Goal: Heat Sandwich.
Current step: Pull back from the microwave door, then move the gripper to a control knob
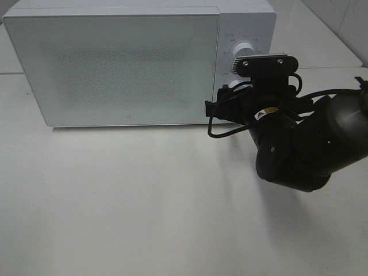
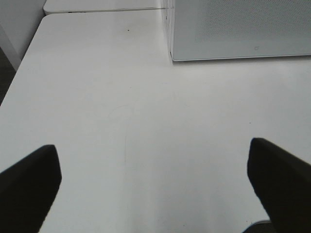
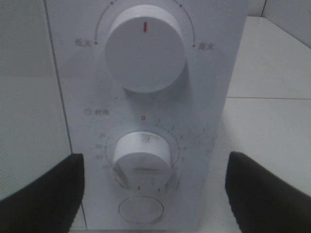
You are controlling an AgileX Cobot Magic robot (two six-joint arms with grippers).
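The sandwich is out of view. The white microwave (image 1: 115, 63) stands at the back of the table with its door closed. My right gripper (image 3: 155, 194) faces its control panel, open, with one finger (image 3: 43, 194) on each side of the lower timer knob (image 3: 142, 154) and touching nothing. Above that sits the power knob (image 3: 146, 48), its red mark pointing straight up. My left gripper (image 2: 155, 189) hangs open over bare table with nothing between its fingers (image 2: 29, 187); a corner of the microwave (image 2: 243, 29) shows beyond it.
A round button (image 3: 142, 209) sits under the timer knob. My right arm (image 1: 305, 149) reaches in over the white table (image 1: 144, 207) from the right. The table's edge (image 2: 19, 63) runs along one side of the left wrist view.
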